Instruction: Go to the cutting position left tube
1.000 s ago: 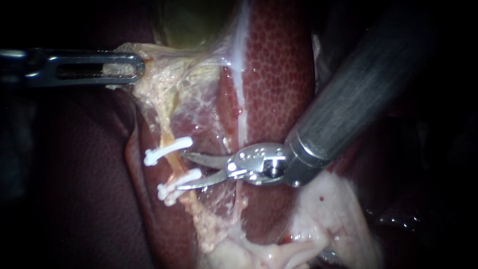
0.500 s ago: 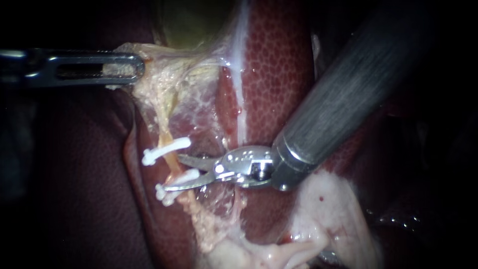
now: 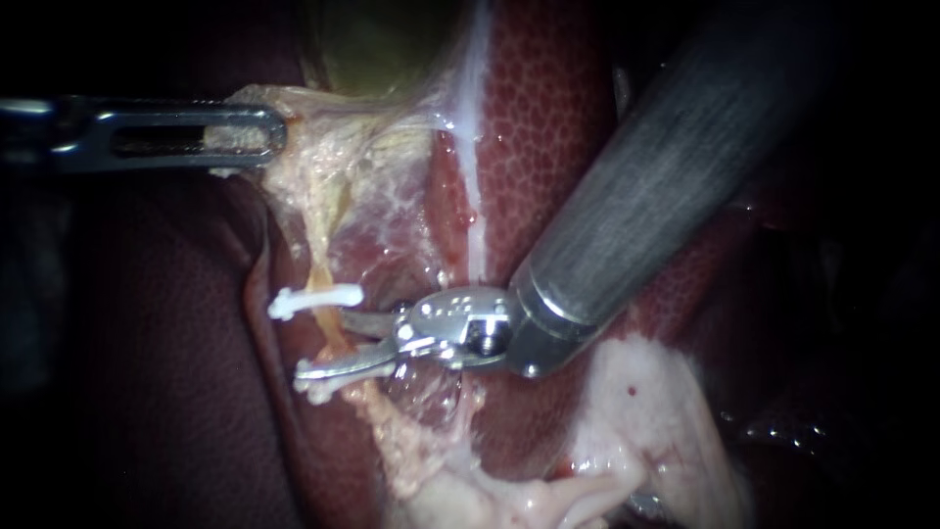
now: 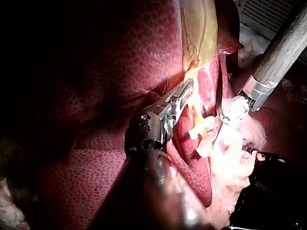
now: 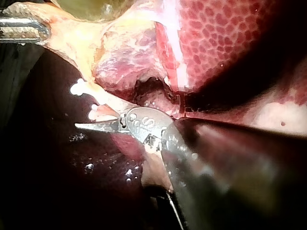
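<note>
The right instrument (image 3: pixel 328 345) holds its blades apart astride the tube (image 3: pixel 334 328), gripping nothing, between the upper clip (image 3: pixel 313 299) and the lower clip (image 3: pixel 315 389). Farther back, the left instrument (image 3: pixel 266 132) has its jaws clamped on pale tissue (image 3: pixel 305 168) below the gallbladder (image 3: pixel 382 39).

A surgical robot's bench is being shown; a mottled red liver (image 3: pixel 534 147) and a yellow-green gallbladder (image 3: pixel 372 44) are being lit at close range against darkness; two long thin instruments are being worked over them, the left instrument (image 3: pixel 272 132) being clamped on pale tissue (image 3: pixel 304 162), the right instrument (image 3: pixel 328 345) being held with blades apart at a tube (image 3: pixel 329 325) carrying white clips (image 3: pixel 313 299); beyond the organ, a pale slatted surface (image 4: pixel 263 9) is being glimpsed from the left wrist.
</note>
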{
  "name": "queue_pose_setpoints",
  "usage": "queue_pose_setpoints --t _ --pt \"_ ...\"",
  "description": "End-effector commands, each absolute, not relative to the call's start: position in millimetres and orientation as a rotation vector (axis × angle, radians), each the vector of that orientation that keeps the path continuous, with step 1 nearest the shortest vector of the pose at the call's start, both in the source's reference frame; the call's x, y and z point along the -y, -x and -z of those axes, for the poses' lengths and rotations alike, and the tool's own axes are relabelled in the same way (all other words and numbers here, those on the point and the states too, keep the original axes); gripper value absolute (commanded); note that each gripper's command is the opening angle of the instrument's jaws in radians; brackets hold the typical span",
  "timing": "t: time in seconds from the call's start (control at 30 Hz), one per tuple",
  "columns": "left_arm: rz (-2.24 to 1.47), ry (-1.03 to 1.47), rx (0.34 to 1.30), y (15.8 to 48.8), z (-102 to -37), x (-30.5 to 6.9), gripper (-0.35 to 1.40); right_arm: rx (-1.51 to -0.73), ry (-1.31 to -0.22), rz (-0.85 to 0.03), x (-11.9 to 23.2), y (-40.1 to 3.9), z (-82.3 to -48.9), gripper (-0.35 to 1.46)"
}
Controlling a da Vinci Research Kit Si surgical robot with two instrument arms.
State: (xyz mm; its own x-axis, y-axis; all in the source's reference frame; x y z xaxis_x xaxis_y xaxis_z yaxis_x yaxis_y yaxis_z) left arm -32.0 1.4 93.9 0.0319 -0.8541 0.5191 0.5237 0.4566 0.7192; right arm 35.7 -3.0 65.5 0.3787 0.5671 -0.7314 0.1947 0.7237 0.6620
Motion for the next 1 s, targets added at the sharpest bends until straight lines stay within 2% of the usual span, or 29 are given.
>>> queue_pose_setpoints --t 0.03,0.47,1.0 --pt "1.1 -0.375 1.094 32.1 -94.0 -1.4 -0.35 -1.186 -0.77 -0.27 3.0 -35.9 -65.5 1.35" --pt "1.101 -0.372 1.093 32.4 -94.0 -1.3 -0.35 -1.181 -0.774 -0.279 3.8 -38.4 -66.4 1.35" --pt "1.102 -0.372 1.093 32.5 -94.0 -1.3 -0.35 -1.179 -0.777 -0.284 3.7 -38.5 -66.7 1.33"
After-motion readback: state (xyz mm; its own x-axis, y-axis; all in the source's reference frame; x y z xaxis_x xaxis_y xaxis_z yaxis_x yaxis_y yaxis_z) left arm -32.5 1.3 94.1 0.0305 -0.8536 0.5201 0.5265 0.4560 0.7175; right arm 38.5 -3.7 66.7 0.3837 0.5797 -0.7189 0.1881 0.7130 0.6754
